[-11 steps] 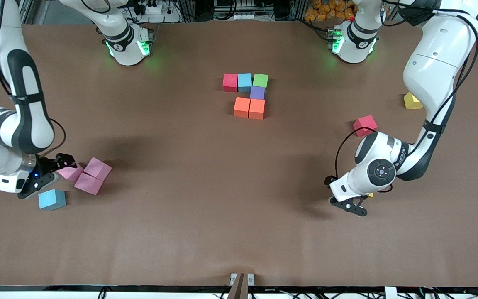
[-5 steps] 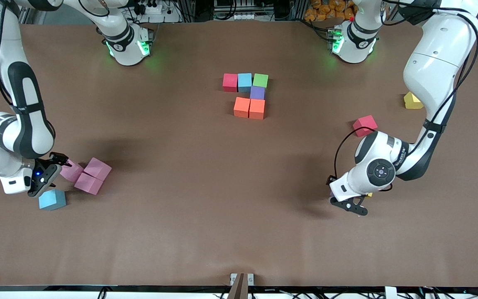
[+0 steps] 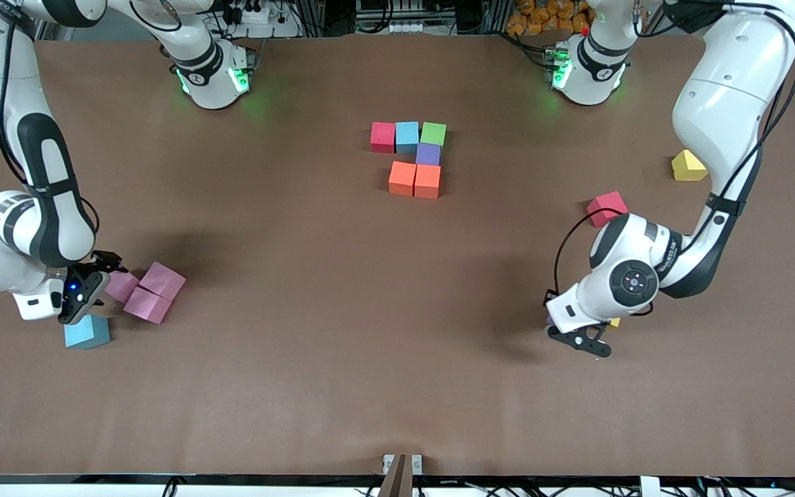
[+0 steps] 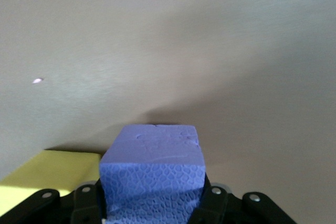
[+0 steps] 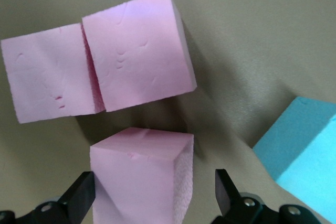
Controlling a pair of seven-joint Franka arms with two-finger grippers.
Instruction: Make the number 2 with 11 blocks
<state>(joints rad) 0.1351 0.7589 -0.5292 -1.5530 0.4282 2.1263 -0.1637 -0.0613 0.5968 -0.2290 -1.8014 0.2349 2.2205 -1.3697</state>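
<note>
Six blocks lie joined at mid-table: red, light blue and green in a row, purple under the green one, then two orange. Toward the left arm's end, my left gripper is down at the table, shut on a purple block, with a yellow block right beside it. At the right arm's end, my right gripper is open. Its fingers straddle a pink block.
Two more pink blocks touch each other beside the straddled one, and a light blue block lies nearer the camera. A red block and a yellow block lie loose near the left arm.
My left gripper has shut on the purple block. My right gripper has turned and settled lower around the pink block, still open.
</note>
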